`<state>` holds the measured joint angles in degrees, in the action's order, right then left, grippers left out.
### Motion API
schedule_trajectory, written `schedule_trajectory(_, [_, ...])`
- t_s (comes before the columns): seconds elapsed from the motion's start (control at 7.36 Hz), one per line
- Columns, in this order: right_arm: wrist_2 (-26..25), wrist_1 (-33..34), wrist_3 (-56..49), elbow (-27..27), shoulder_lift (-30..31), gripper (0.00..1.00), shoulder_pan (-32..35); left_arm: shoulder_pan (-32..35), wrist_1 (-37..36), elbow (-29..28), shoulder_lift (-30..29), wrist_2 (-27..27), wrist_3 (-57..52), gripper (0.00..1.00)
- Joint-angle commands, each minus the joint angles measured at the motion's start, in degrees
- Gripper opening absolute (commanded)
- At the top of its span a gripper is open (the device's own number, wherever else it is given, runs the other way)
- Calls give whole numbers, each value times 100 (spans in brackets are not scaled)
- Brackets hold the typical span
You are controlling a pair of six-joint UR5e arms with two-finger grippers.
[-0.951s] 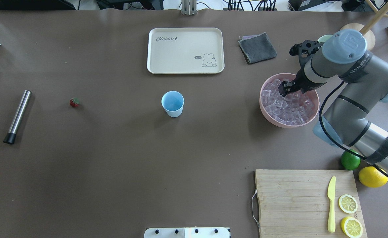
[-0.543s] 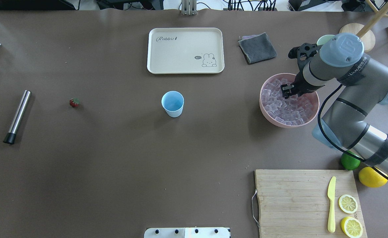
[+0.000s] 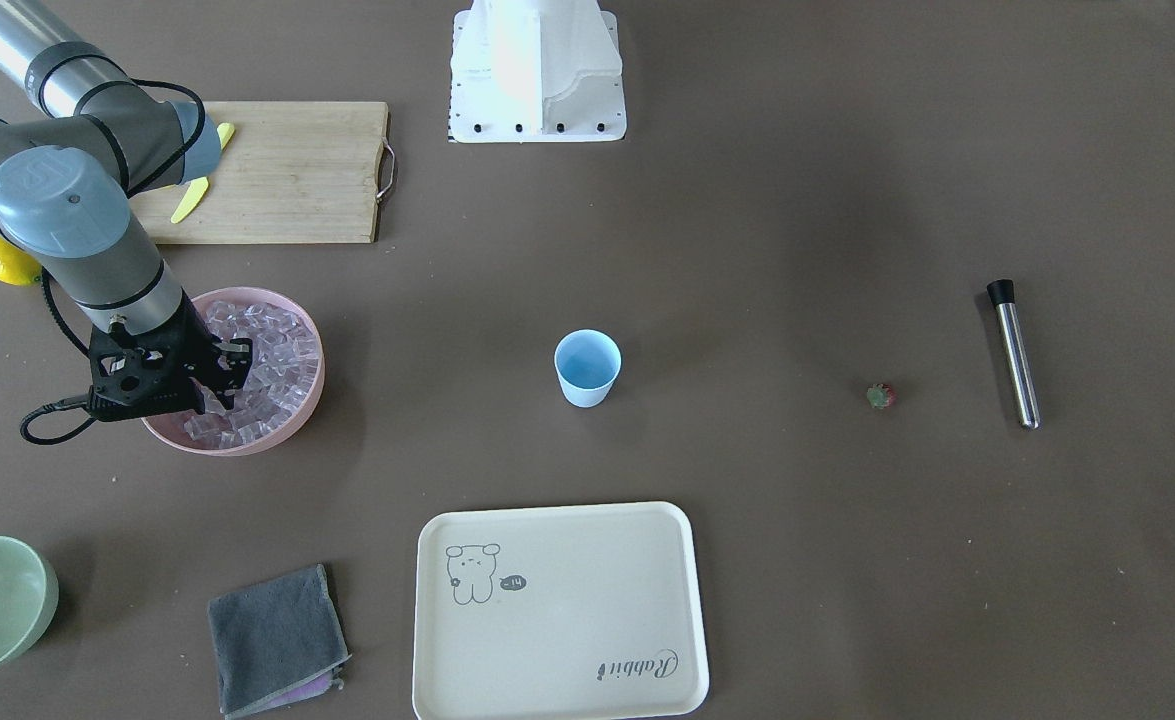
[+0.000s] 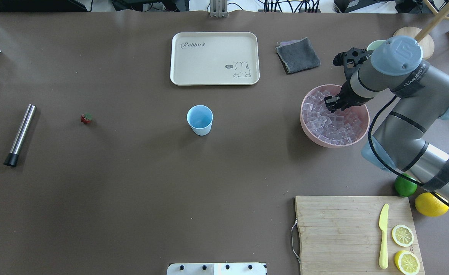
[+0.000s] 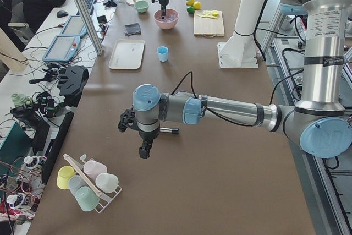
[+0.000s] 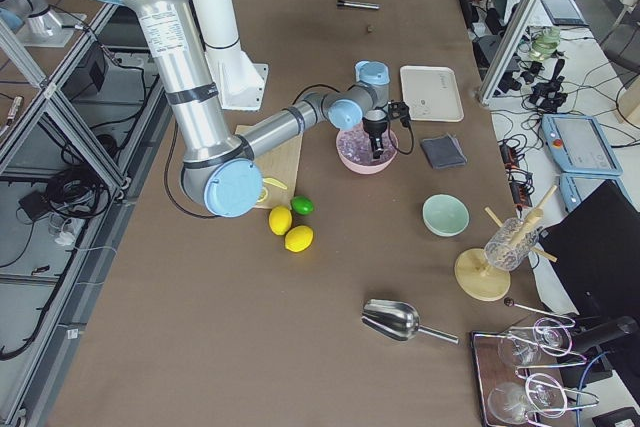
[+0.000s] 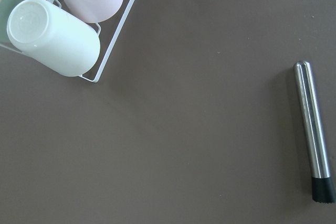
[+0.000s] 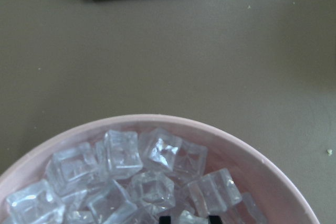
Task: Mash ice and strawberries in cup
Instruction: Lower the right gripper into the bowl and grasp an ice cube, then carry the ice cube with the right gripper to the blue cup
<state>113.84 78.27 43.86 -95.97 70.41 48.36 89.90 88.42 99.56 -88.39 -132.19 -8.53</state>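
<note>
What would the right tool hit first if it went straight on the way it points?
The right tool points down into the wide pink bowl, so it would meet the clear ice cubes first; how near they are is unclear.

- Light falls evenly and softly from above in every view; the brown table (image 4: 132, 191) carries no hard-edged shadows.
- In the overhead view the pink bowl (image 4: 334, 144) throws a soft, dark shadow to its left, while the cup (image 4: 200, 124) throws only a faint one.
- In the front-facing view the white robot base (image 3: 537, 70) is washed out, with little detail.
- In the right wrist view the ice (image 8: 121, 153) shows small white glints, and the table looks olive rather than brown.
- The left wrist view is sharp; a bright streak runs along the steel muddler (image 7: 312, 129).
</note>
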Motion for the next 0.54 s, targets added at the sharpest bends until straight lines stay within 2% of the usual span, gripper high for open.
schedule_trajectory(0.0, [252, 301, 9, -412, -106, 18, 209, 2, 0, 2, -2, 0, 0, 99])
schedule_trajectory(0.14, [314, 295, 200, -475, -246, 18, 261, 2, 0, -6, -2, 0, 0, 99])
schedule_trajectory(0.41, [227, 312, 1864, -397, -877, 18, -96, 2, 0, 11, -2, 0, 0, 98])
